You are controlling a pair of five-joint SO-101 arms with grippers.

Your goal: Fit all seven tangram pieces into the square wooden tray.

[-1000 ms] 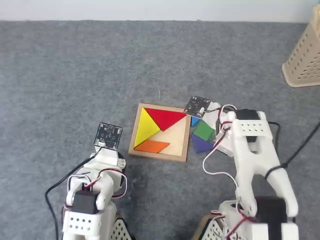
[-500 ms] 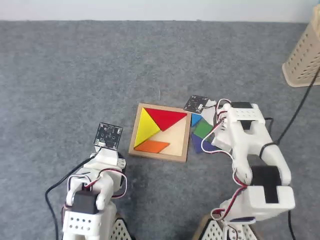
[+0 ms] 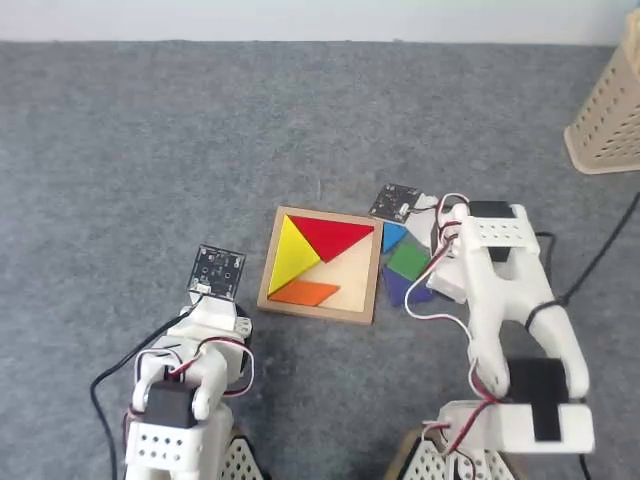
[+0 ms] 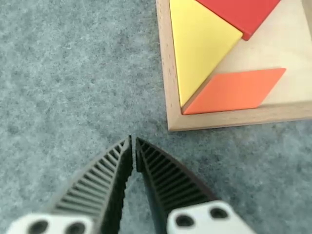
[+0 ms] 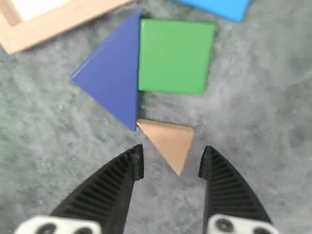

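— how do your fingers stand?

— my right gripper (image 5: 171, 155) is open to a middle width. its fingers (image 5: 122, 178) stand one on each side of the tip of the small tan triangle (image 5: 169, 140). they look just apart from it, and they hold nothing.

— what lies around this piece?

— one corner of it touches the dark blue triangle (image 5: 114, 78). the green square (image 5: 175, 56) lies edge to edge with that one, and beyond the square is the light blue piece (image 5: 219, 7). all four lie on the grey carpet (image 3: 150, 150), just beside the wooden tray (image 3: 322, 311).

— and in the tray?

— three pieces: the red triangle (image 4: 243, 12), the yellow triangle (image 4: 200, 44) and the orange parallelogram (image 4: 234, 90). the rest of its floor is bare wood. my left gripper (image 4: 133, 144) is closed almost fully, with nothing in it, over the carpet near a corner of the tray.

— so which step is it?

— i judge that three of seven are placed, and the step in hand is to pick the tan triangle. the next move calls for going down and closing on its two slanted sides. these sides make a wedge, so i think it can slip out. i should reach deeper around it without pushing the blue triangle, and then carry it to the bare wood.
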